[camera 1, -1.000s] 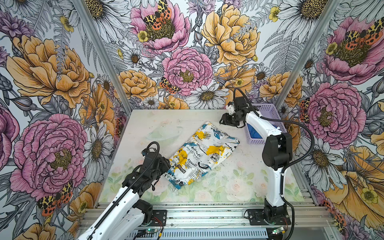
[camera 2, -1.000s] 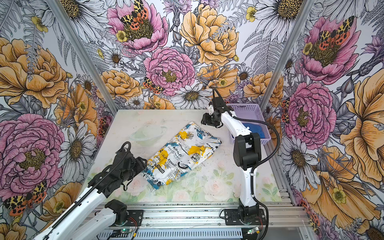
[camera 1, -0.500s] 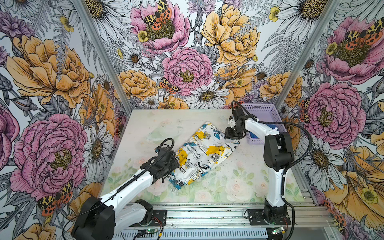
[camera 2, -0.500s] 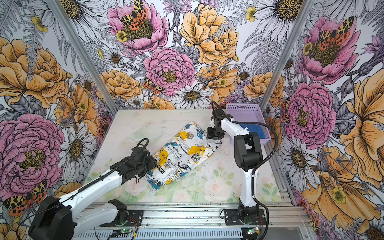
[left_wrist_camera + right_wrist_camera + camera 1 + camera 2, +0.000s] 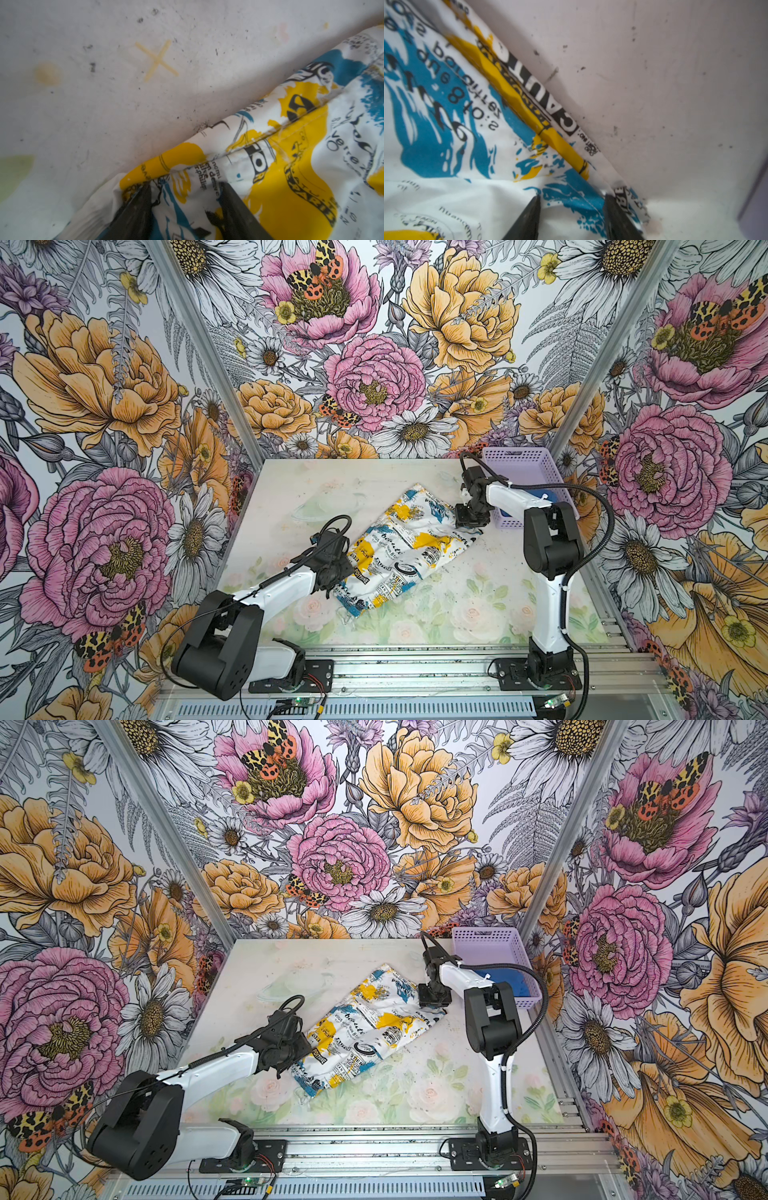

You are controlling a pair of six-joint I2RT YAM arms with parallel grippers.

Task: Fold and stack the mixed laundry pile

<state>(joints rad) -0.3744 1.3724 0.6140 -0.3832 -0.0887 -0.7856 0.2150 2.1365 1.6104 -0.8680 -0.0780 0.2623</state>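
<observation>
The white garment (image 5: 409, 545) (image 5: 368, 1029), printed with black text and yellow and blue splashes, lies folded in a slanted oblong in the middle of the table. My left gripper (image 5: 337, 572) (image 5: 291, 1052) (image 5: 184, 187) is down on its near-left edge, open, with cloth bulging between the fingers. At the garment's far-right corner my right gripper (image 5: 468, 523) (image 5: 433, 1001) (image 5: 571, 199) is pressed down, open, straddling the hem. The royal blue T-shirt (image 5: 540, 492) (image 5: 513, 982) lies in the basket, partly hidden by my right arm.
The lavender perforated basket (image 5: 519, 460) (image 5: 484, 940) stands at the back right corner, close beside my right gripper. A faint yellow cross mark (image 5: 158, 60) shows on the bare table (image 5: 316, 485) left of the garment. Floral walls close in three sides.
My left gripper has come in from the left onto the garment's edge. The right gripper has dropped from beside the basket onto the far-right corner. Both jaws have narrowed a little.
</observation>
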